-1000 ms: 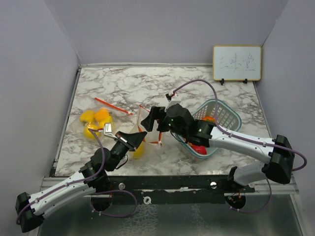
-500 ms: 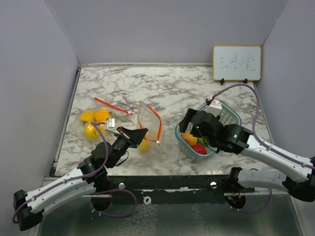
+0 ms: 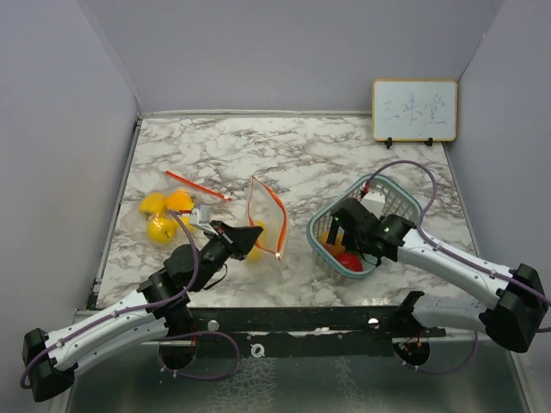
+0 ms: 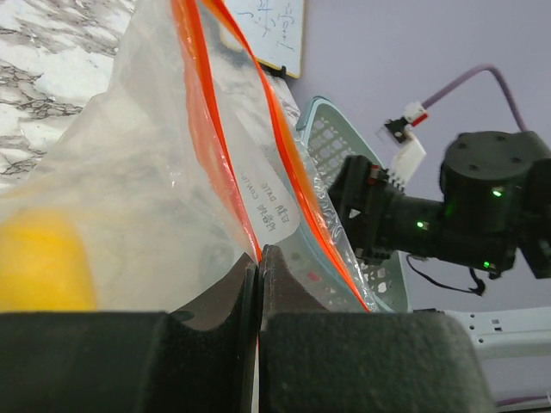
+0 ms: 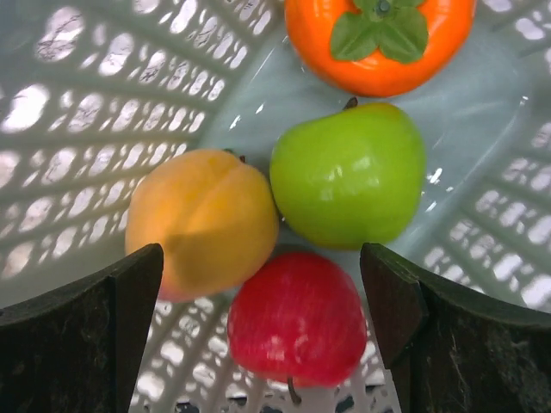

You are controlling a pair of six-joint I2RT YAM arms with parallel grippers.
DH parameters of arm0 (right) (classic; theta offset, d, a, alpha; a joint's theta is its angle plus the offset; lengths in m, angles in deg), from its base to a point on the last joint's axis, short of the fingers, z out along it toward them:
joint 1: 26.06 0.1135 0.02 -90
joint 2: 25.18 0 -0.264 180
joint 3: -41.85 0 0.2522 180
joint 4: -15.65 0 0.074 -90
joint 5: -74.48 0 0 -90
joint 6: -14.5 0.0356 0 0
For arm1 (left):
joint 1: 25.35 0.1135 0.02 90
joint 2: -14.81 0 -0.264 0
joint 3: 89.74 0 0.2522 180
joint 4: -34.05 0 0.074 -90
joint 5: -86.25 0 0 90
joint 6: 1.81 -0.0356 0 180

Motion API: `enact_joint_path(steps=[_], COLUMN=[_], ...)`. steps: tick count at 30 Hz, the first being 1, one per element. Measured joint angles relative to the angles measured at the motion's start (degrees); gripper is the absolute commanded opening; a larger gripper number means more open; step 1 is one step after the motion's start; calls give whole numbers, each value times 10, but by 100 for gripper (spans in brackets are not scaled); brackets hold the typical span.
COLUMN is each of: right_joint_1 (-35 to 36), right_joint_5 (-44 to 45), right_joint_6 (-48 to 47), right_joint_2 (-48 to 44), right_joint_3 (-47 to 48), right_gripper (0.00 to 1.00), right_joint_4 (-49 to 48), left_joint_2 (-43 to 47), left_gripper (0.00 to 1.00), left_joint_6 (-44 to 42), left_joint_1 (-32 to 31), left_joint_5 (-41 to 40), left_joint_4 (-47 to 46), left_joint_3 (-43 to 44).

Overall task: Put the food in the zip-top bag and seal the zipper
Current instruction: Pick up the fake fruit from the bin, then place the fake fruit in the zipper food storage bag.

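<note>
A clear zip-top bag (image 3: 265,215) with an orange zipper stands open at mid-table, a yellow fruit (image 3: 255,252) inside it. My left gripper (image 3: 247,237) is shut on the bag's near edge; in the left wrist view its jaws (image 4: 258,255) pinch the film (image 4: 172,172) beside the yellow fruit (image 4: 39,262). My right gripper (image 3: 341,236) is open, down inside the teal basket (image 3: 405,194). In the right wrist view it (image 5: 263,280) straddles a red apple (image 5: 297,323), with a yellow-orange peach (image 5: 198,215), a green apple (image 5: 349,172) and an orange persimmon (image 5: 379,43) beyond.
A second clear bag with yellow and orange fruits (image 3: 164,215) and a red zipper strip (image 3: 198,185) lies at the left. A small whiteboard (image 3: 414,110) stands at the back right. Grey walls close in three sides.
My right gripper has left the bag's mouth, moved right and come down into the basket over the fruits. My left gripper has kept its hold on the bag and shifted slightly right.
</note>
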Motion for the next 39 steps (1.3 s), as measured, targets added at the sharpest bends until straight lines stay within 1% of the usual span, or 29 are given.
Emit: enact_joint_path(steps=[3,7,9,10,12,13,14,15,16,20,23,26,28,30,33,35,36,39], right_joint_1=[-41,-43,-43,-43,-44,-44,-44,-44,-44,-44,-44,-47,-47,-48,-49,-49,-47,-32], right_joint_5=[-47,-94,-114,-122,-136,-143,-149,-152,-154,-154,-146,-134,-135,-154,-236,-326,-377,-479], right_joint_6=[-37,-76,-89,-95,-101,-104,-107,-106,-109,-110,-114,-136,-166,-196,-234,-244,-245,-244], right_joint_2=[24,54,76,84,94,97,99,100,100,92,69,28,-5,-35,-73,-80,-73,-30], right_joint_3=[-28,-28,-28,-30,-37,-42,-47,-50,-51,-50,-34,14,48,78,92,89,88,90], right_gripper=[95,94,89,84,66,54,40,32,27,16,12,8,7,7,7,7,7,7], right_joint_4=[-61,-125,-150,-160,-180,-187,-192,-195,-198,-194,-168,-136,-134,-145,-213,-287,-329,-433], left_joint_2=[0,0,0,0,-2,-2,-2,-2,-2,-2,-1,1,4,6,4,-1,-4,-16], left_gripper=[0,0,0,0,0,0,0,0,0,0,0,0,0,0,0,0,0,0], left_joint_6=[-5,-10,-11,-11,-11,-10,-10,-10,-10,-10,-10,-8,-7,-6,-6,-5,-4,-1], left_joint_1=[0,0,0,0,0,0,0,0,0,0,0,0,0,0,0,0,0,0], left_joint_5=[5,7,7,7,7,6,6,6,6,6,6,6,6,5,5,5,5,5], left_joint_4=[1,2,2,2,2,2,2,2,2,6,10,15,17,18,21,24,27,37], left_joint_3=[0,0,0,0,0,0,-1,-1,-2,-3,-3,-3,-4,-4,-4,-3,-2,3])
